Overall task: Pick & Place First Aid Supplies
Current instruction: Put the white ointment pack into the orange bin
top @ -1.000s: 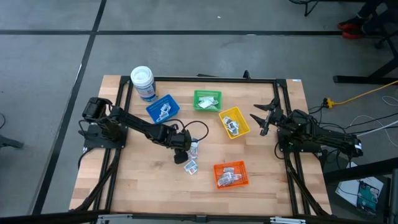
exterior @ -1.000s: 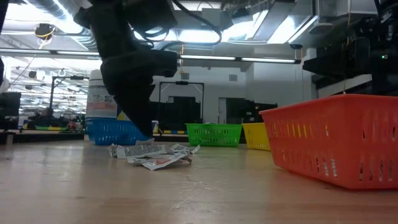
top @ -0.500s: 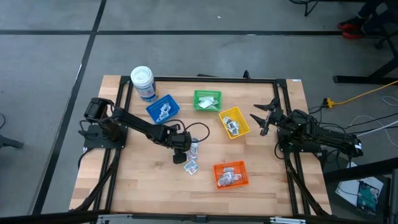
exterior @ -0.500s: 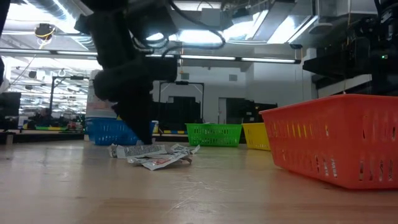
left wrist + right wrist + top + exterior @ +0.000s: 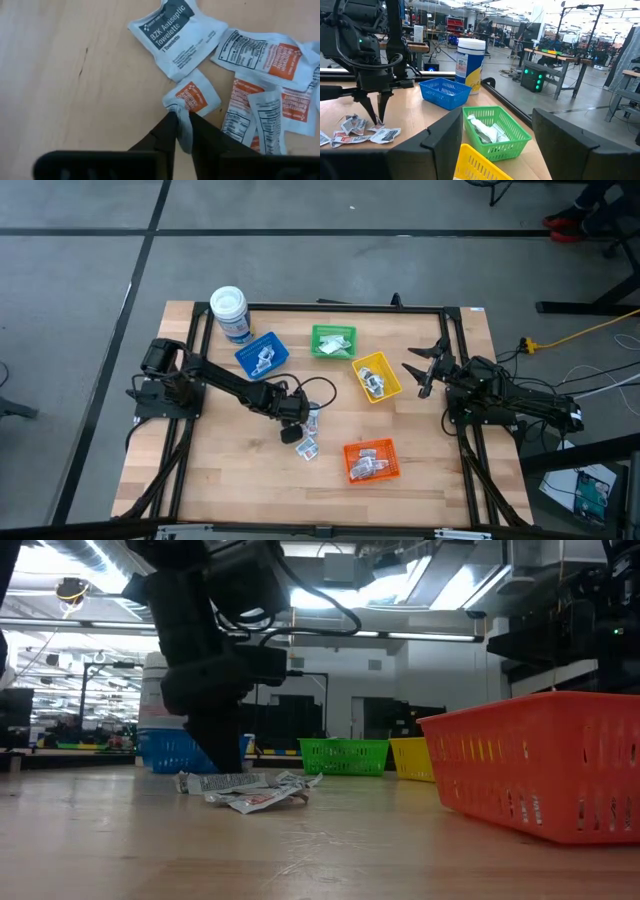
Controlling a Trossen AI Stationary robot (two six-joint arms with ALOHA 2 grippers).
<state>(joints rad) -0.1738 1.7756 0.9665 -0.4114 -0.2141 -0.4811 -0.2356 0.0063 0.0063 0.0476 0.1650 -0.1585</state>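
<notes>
Closure has just happened at the left gripper [image 5: 181, 116]: its fingers are now pinched on a small orange-marked packet [image 5: 192, 98] in the loose pile [image 5: 308, 432] mid-worktop, so lifting seems next. Packets are held in the orange bin [image 5: 371, 461], yellow bin [image 5: 376, 376], blue bin [image 5: 262, 355] and green bin [image 5: 333, 341]. The right gripper [image 5: 424, 367] waits open near the right edge.

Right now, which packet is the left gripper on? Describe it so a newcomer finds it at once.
Mid-table, a loose pile of packets lies between the blue bin and the orange bin. The left gripper pinches the small white packet with an orange label, beside the larger BZK antiseptic towelette packet, whose label is dark.
</notes>
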